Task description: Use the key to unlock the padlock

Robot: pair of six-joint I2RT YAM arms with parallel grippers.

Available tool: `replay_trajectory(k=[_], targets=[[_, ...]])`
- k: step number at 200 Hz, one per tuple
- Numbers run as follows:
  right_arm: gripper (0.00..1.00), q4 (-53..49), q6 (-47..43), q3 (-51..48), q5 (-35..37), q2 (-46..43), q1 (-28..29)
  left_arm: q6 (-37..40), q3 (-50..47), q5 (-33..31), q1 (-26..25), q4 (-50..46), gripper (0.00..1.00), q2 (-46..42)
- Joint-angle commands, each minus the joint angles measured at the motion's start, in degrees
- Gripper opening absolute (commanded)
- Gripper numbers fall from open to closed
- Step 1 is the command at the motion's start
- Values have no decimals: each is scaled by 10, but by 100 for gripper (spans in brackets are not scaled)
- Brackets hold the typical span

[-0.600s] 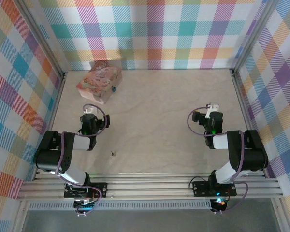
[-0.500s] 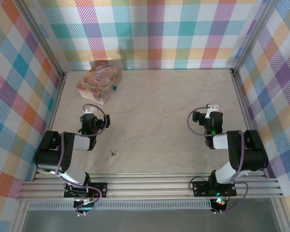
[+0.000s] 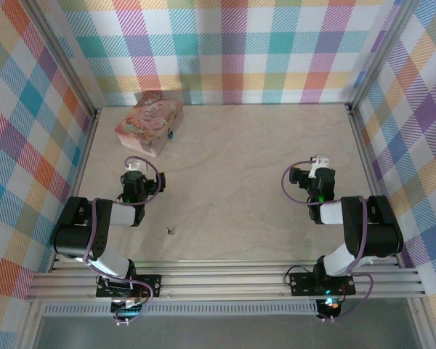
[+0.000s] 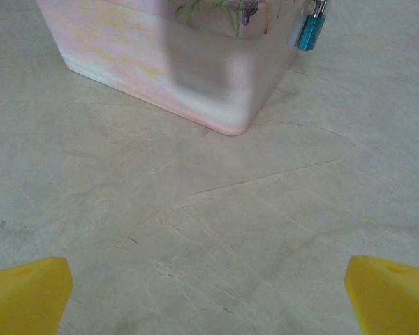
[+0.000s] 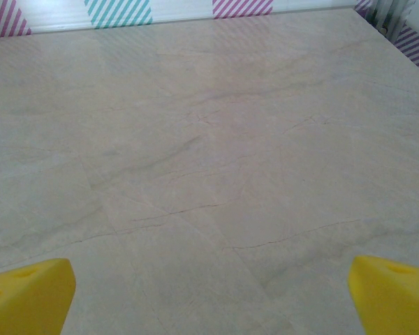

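Observation:
A tiny blue padlock (image 3: pixel 171 134) hangs on the right side of a pink printed tin box (image 3: pixel 150 123) at the back left; in the left wrist view the padlock (image 4: pixel 311 29) shows at the top, on the box (image 4: pixel 167 66). The small key (image 3: pixel 171 231) lies on the table near the front, right of the left arm. My left gripper (image 3: pixel 134 166) is open just in front of the box, its yellow fingertips (image 4: pixel 24 293) wide apart over bare table. My right gripper (image 3: pixel 319 161) is open too, with yellow fingertips (image 5: pixel 391 287) spread and nothing between them.
Plaid walls close in the table on three sides, with metal rails along the left and right edges (image 3: pixel 360 138). Open table surface (image 3: pixel 240 174) lies between the two arms. The far wall base (image 5: pixel 119 12) shows ahead of the right gripper.

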Motion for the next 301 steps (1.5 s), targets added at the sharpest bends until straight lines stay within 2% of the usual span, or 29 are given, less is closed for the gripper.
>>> replay_trajectory(k=[1,209,228,247,278,301], targets=[[100,6,0,5,2,-9,5,-6,11,9,6,14,100,-1],[100,8,0,4,-1,-10,4,-8,14,6,7,7,100,-5],[100,-26,-7,13,-21,-29,4,-26,44,-32,7,-71,100,-41],[100,-81,-17,32,-40,-55,4,-55,122,-71,7,-243,100,-76],[100,-226,-19,89,-55,-109,3,-149,230,-45,21,-399,100,-91],[100,-361,40,165,-67,-120,3,-224,336,-26,30,-506,100,-48]])
